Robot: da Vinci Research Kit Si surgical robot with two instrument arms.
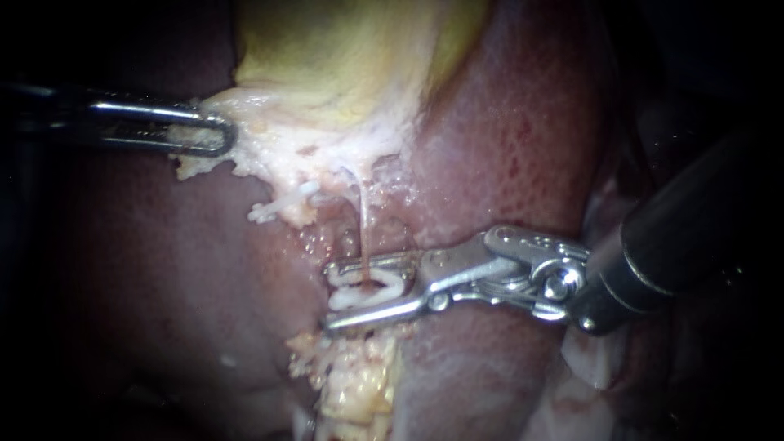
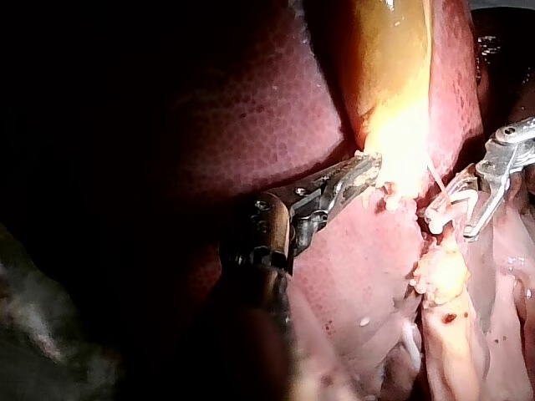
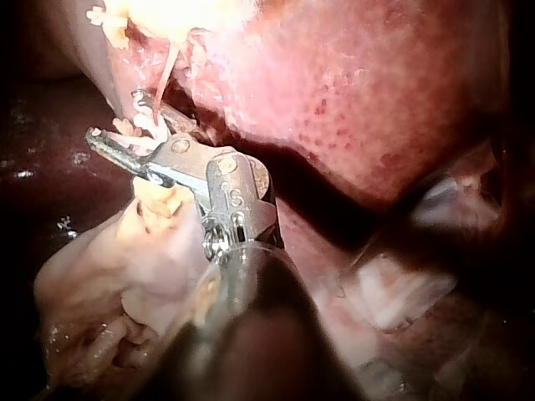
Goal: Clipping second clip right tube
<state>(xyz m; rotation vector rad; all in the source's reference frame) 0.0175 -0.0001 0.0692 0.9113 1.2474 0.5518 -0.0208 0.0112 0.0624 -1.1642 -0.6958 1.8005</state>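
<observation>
One liver fills the field, carrying one yellow gallbladder. Two instruments work: the left instrument, claw clenched on the gallbladder's pale fringe, and the right instrument, claw grasping an unclosed white clip astride the one thin tube. Clip placement is in hand; next, I judge, comes a square squeeze. Two clips show; the other clip lies nearby.

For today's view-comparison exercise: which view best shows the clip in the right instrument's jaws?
Endoscope view: the clip shows whole between the jaws. Left wrist view shows it small; right wrist view, partly hidden by a jaw.
</observation>
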